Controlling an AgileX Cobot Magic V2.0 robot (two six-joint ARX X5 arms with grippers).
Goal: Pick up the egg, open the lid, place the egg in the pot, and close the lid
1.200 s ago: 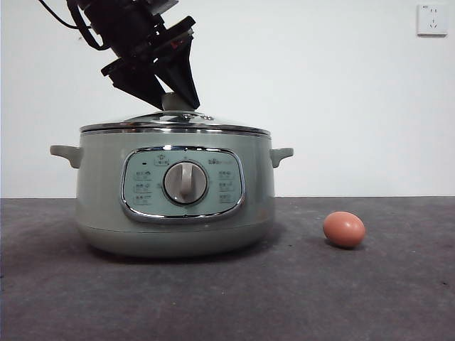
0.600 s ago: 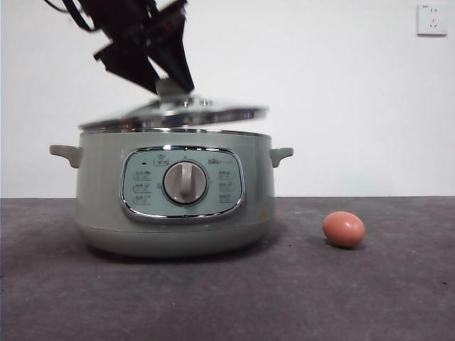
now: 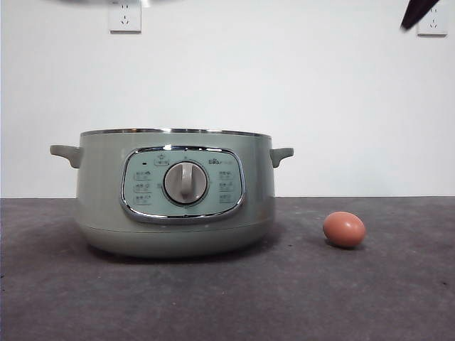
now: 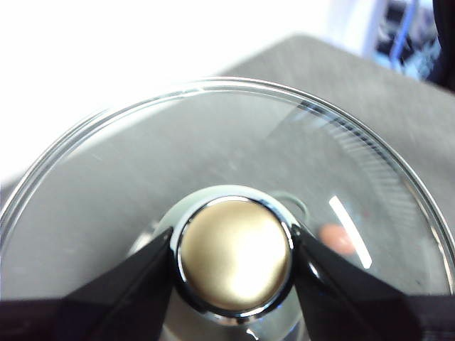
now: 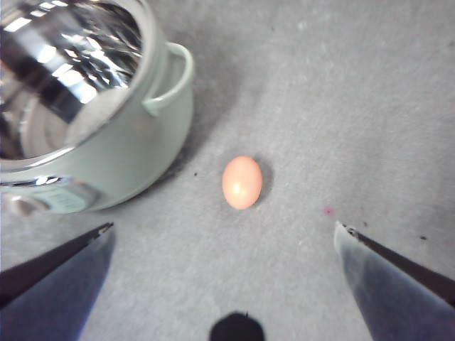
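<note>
Here the left gripper (image 4: 234, 259) clamps the pale knob of the round clear glass lid (image 4: 128, 170) held high off the large sage-green pot (image 3: 174, 192), which stands uncovered, while the right gripper (image 5: 224, 234), jaws spread wide, hovers above the small reddish-brown egg (image 5: 242, 182) lying on the grey table (image 3: 355, 291) just beside the pot.

We see the round pale sage-green pot (image 3: 174, 192) with a smooth satin plastic-looking shell, a chrome-framed control panel (image 3: 183, 184) and a mirror-bright steel inner wall (image 5: 67, 53). The small reddish-brown oval egg (image 3: 344, 229) has a smooth shell with a faint sheen. The round clear glass lid (image 4: 234, 163) is glossy and streaked with reflections; its knob (image 4: 234, 256) has a polished chrome ring. The dark grey desk (image 3: 298, 298) looks matt and finely textured, felt-like. The black tool (image 4: 234, 266) on the left arm looks like matt plastic.
</note>
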